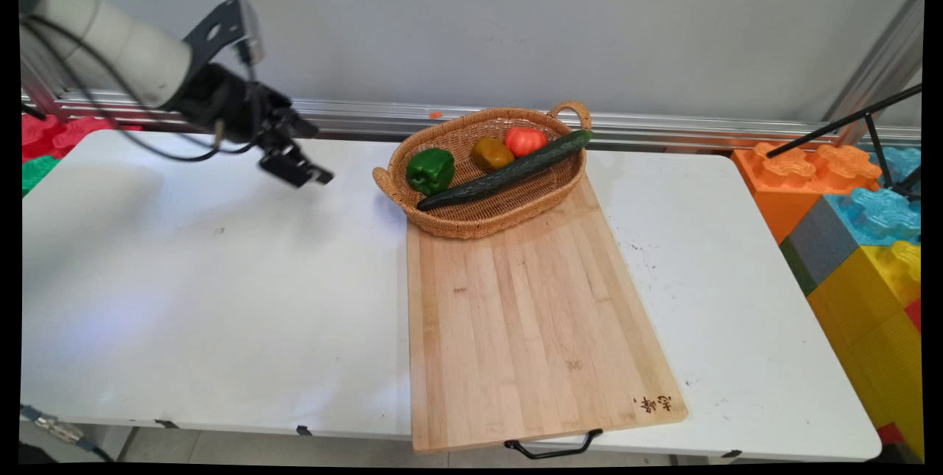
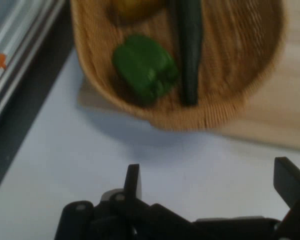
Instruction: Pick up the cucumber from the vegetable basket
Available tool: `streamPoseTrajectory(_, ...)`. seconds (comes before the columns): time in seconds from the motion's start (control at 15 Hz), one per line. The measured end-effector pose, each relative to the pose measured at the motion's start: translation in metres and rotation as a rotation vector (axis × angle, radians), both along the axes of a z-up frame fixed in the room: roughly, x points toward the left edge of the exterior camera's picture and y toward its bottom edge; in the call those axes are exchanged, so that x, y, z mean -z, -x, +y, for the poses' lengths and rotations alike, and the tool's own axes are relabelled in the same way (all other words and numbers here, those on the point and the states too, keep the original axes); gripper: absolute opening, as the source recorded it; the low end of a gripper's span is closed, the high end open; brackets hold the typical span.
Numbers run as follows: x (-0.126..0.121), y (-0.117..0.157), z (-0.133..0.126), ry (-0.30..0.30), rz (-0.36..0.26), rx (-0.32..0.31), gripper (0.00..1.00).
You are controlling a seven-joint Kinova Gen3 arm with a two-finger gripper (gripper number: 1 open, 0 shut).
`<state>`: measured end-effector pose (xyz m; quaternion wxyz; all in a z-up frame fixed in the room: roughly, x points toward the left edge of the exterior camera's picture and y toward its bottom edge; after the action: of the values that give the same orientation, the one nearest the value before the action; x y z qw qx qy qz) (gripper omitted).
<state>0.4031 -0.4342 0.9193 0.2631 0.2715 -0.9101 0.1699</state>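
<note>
The black two-finger tool (image 1: 298, 166) is hanging released and empty above the white desk (image 1: 206, 291), to the left of the oval woven wicker basket (image 1: 545, 191); in the hand view its two fingers (image 2: 133, 181) are standing wide apart, with bare desk (image 2: 80, 165) showing between them, and the right one is being cut off by the picture's edge. The basket (image 2: 230, 112) is sitting on the far end of the long pale wooden cutting board (image 1: 530, 328), its left handle reaching out past the board's edge over the desk; the hand view is showing only part of it, the top being cut off. Inside it a glossy green bell pepper (image 1: 431, 169) is lying at the left, nearest the tool; a long dark green cucumber (image 1: 508, 169) is lying slantwise across the basket, its far tip resting on the rim by the right handle; behind it a dull yellow rounded vegetable (image 1: 491, 153) and a red-orange ribbed tomato-like one (image 1: 525, 141) are sitting side by side, the cucumber covering their lower edges. In the hand view the pepper (image 2: 145, 67) and cucumber (image 2: 189, 50) are blurred, and the yellow vegetable (image 2: 132, 7) is barely showing at the top edge. A black wire handle (image 1: 552, 448) is hanging off the board's near end; large coloured plastic building blocks (image 1: 854, 239) are standing stacked beyond the desk's right end.
</note>
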Motion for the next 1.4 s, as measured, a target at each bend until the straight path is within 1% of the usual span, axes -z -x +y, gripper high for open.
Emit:
streamPoseTrajectory(0.27,-0.003,0.036,-0.026,0.017,0.041,-0.050,1.00)
streamPoseTrajectory(0.33,-0.003,0.048,-0.034,0.019,0.056,-0.058,1.00)
streamPoseTrajectory(0.67,0.005,0.093,-0.064,0.030,0.098,-0.083,1.00)
streamPoseTrajectory(0.8,0.020,0.113,-0.079,0.036,0.105,-0.111,1.00)
streamPoseTrajectory(0.93,0.034,0.126,-0.088,0.032,0.104,-0.126,1.00)
streamPoseTrajectory(1.13,0.053,0.140,-0.098,0.028,0.098,-0.136,1.00)
streamPoseTrajectory(1.4,0.085,0.162,-0.113,0.017,0.089,-0.141,1.00)
